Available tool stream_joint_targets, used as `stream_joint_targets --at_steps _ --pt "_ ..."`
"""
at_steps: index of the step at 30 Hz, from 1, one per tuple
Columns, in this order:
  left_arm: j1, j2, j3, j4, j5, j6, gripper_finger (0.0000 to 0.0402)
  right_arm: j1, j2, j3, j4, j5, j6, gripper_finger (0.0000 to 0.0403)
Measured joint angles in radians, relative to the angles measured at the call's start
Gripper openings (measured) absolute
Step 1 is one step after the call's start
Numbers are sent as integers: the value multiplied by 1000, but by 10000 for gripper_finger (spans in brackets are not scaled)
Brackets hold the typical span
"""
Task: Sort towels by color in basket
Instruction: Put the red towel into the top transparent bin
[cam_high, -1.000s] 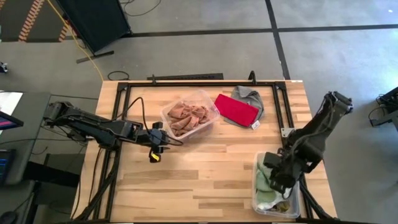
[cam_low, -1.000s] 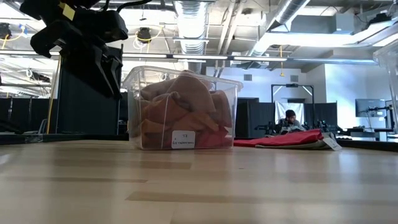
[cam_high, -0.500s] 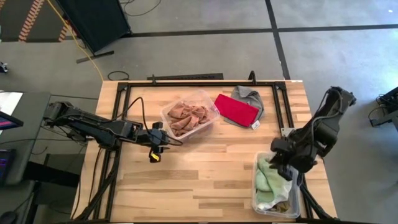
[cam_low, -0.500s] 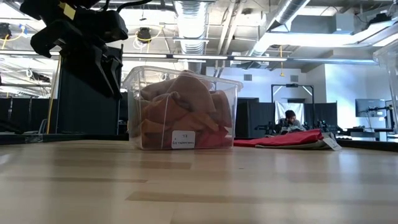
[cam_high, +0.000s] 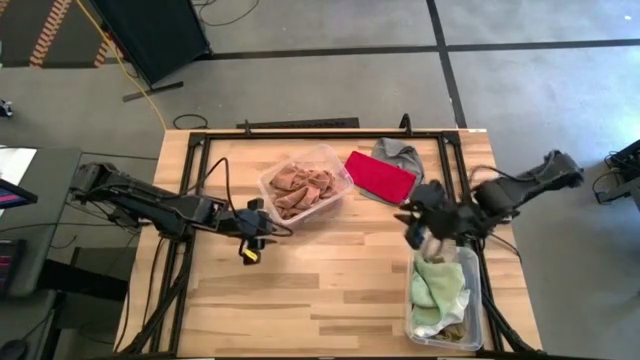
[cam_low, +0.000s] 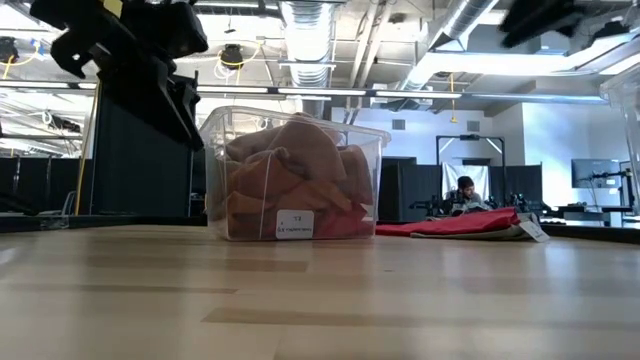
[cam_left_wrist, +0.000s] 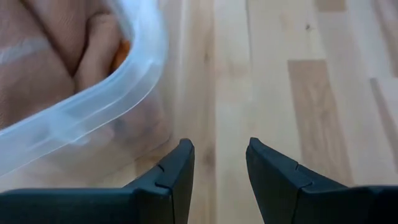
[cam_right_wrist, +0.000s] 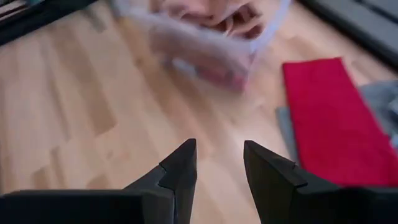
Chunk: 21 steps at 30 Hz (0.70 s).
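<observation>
A clear bin (cam_high: 305, 185) at the table's middle holds tan-brown and rust-orange towels (cam_low: 290, 170). My left gripper (cam_high: 265, 222) hovers open just off that bin's left near corner (cam_left_wrist: 93, 106), nothing between its fingers (cam_left_wrist: 217, 155). A red towel (cam_high: 380, 176) lies flat on the table, partly over a grey towel (cam_high: 402, 154). A second clear bin (cam_high: 470, 300) at the right near edge holds a pale green towel (cam_high: 440, 285). My right gripper (cam_high: 410, 225) hangs open and empty above the table, just beyond that bin's far end and near the red towel (cam_right_wrist: 329, 118).
Black frame rails (cam_high: 195, 190) run along the table's left, far and right sides. Bare wood (cam_high: 330, 270) lies between the two bins. A small white tag (cam_high: 410, 200) shows at the grey towel's near edge. A person (cam_low: 466, 190) sits far off in the room behind.
My right gripper has risen out of the right bin and swung toward the table's far side and middle, turning to point toward the red towel and the middle bin. The pale green towel stays in the right bin, now uncovered.
</observation>
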Motion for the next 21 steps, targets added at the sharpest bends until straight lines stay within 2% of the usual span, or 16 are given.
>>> stream_joint_targets --at_steps 3,11,15,21 --pt "-24 0 0 35 0 -8 139 -117 39 0 34 -12 -62 162" --pt "-90 0 0 121 0 -20 139 -399 187 0 45 -127 -176 162" --pt "-120 5 1 167 0 -24 139 -500 289 0 82 -190 -213 162" --pt "-167 65 2 248 -1 -9 139 -603 439 0 133 -209 -256 162"
